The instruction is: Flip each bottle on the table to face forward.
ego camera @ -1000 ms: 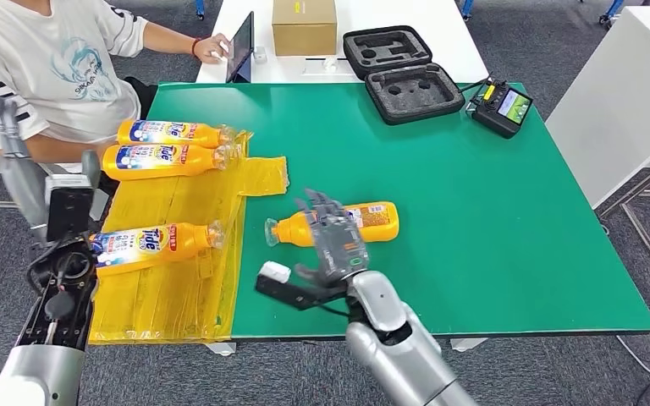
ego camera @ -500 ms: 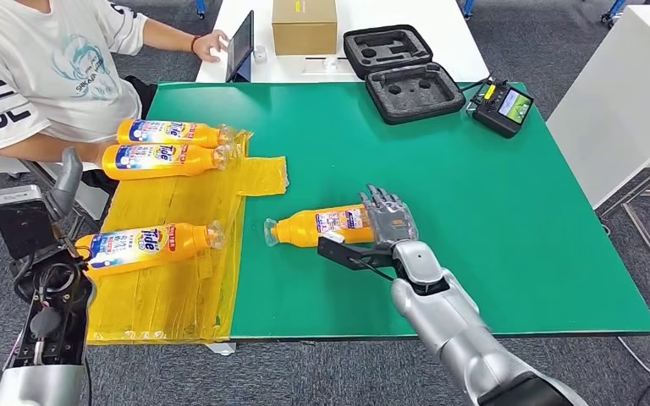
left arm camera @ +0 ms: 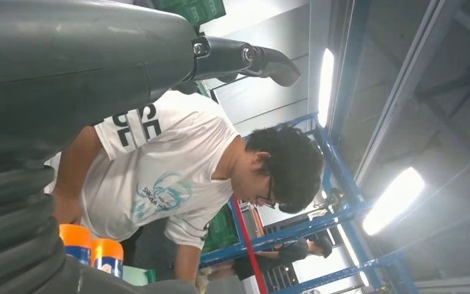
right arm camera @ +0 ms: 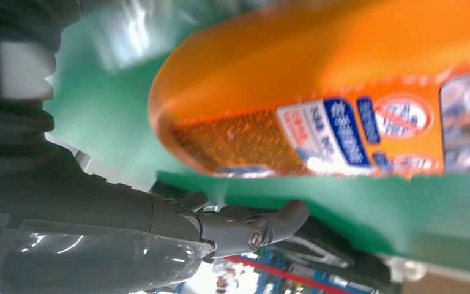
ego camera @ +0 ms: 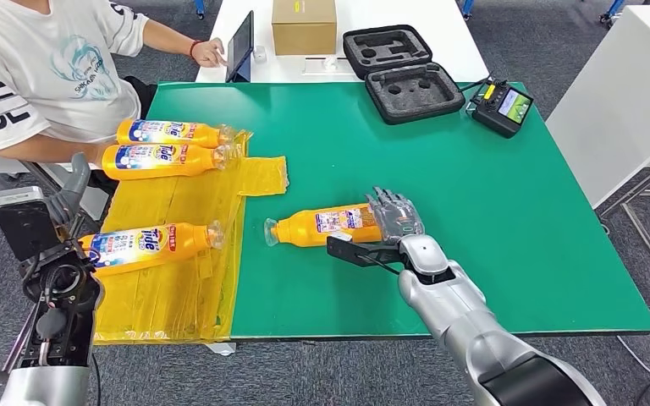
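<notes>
Bottle [ego camera: 326, 226] lies on its side on green table [ego camera: 508, 211], back label up, so you must roll it | right hand [ego camera: 393, 218] cups its base, fingers draped over, thumb below | left hand [ego camera: 38, 216] raised off-table, open and empty.

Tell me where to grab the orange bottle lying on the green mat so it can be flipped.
Grip the orange bottle at its wide base end, coming from the robot's right, where the right hand is. It lies on its side with the narrow cap end pointing left; the broad body probably suits rolling it over better.
</notes>
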`<state>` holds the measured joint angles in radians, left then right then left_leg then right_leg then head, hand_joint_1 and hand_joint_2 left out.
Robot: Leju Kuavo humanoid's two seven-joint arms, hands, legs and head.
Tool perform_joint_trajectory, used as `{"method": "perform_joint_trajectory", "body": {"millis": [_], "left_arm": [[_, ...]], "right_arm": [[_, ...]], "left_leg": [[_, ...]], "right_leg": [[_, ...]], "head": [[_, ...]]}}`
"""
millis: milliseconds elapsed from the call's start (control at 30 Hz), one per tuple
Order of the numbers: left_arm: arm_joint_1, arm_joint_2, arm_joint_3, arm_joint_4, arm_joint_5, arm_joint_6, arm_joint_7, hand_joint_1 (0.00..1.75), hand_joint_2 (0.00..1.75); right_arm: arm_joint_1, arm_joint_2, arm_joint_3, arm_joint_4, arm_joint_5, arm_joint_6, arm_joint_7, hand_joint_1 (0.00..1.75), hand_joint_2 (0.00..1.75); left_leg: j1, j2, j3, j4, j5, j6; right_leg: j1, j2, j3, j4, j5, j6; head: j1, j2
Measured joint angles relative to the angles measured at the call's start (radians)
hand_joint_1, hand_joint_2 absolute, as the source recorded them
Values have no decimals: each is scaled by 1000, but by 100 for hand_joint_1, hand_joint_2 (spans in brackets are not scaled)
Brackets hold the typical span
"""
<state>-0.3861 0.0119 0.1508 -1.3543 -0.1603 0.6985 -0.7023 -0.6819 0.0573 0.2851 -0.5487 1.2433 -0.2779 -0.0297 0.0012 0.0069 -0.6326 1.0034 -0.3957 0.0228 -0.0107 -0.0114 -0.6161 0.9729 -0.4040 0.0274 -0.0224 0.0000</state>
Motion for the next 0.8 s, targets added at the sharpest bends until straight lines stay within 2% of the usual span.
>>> {"method": "perform_joint_trajectory", "body": {"millis": [167,333,733,800], "left_arm": [[-15,-8,-20,28,10,0,0,0,175],[-40,-14,-47,68,30,0,0,0,175],[-58,-17,-69,111,48,0,0,0,175],[-58,-17,-69,113,56,0,0,0,175]], "right_arm": [[-49,13,0,71,-11,67,-107,0,175],[-88,32,3,125,-10,102,-179,0,175],[-121,66,8,179,-10,96,-206,0,175],[-125,74,8,185,-12,100,-207,22,175]], "left_leg": [[0,0,0,0,0,0],[0,0,0,0,0,0],[0,0,0,0,0,0],[0,0,0,0,0,0]], "right_leg": [[0,0,0,0,0,0],[0,0,0,0,0,0],[0,0,0,0,0,0],[0,0,0,0,0,0]], "head": [[0,0],[0,0],[0,0],[0,0]]}}
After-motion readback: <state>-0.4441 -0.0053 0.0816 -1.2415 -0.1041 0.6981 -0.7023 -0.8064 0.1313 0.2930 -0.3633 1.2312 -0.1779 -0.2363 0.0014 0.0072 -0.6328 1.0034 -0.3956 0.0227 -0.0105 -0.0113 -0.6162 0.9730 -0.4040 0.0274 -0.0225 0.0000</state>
